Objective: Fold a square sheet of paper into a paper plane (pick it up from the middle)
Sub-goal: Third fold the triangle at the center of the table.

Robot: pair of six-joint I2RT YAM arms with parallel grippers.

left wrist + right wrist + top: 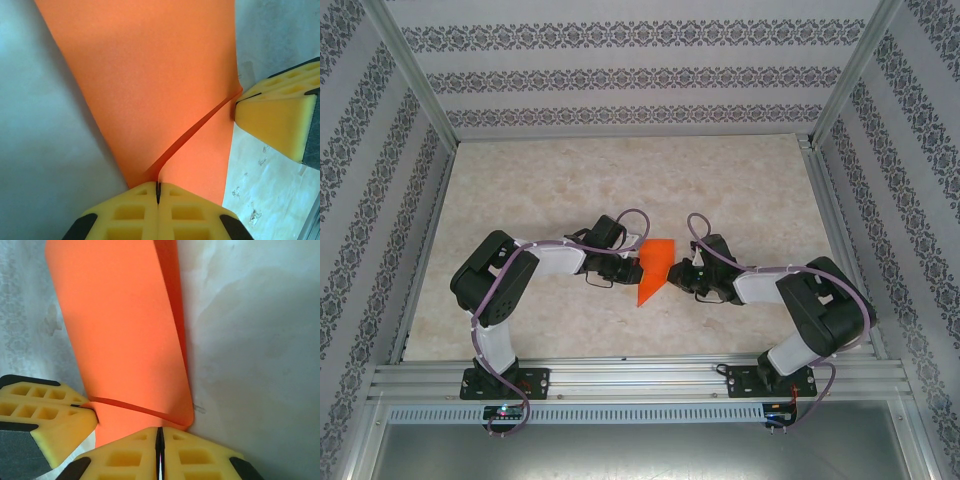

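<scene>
The left gripper point(632, 262) and right gripper point(674, 276) face each other tip to tip over the middle of the table point(570, 190), with the paper point(655, 268) between them. From above, the paper is a folded orange shape, wide at the far end and narrowing to a point on the near side, just below the two grippers.

In the left wrist view, the left gripper point(158, 186) has its yellow pads pressed together on the paper's point(150, 85) near edge. The sheet spreads away ahead of the tips. A raised fold edge runs from this pinch up and to the right, ending at the right gripper's fingers point(275, 122), which meet the paper at its right side.

In the right wrist view, the right gripper point(160, 434) is slightly open at the paper point(120, 325), pads just apart with the sheet's edge at the tips. The paper stretches forward from them. The left gripper's fingers point(45, 410) sit just to the left, closed on the same sheet, and a thin fold line links the two grippers' tips.

Whether the paper touches the table cannot be told.
</scene>
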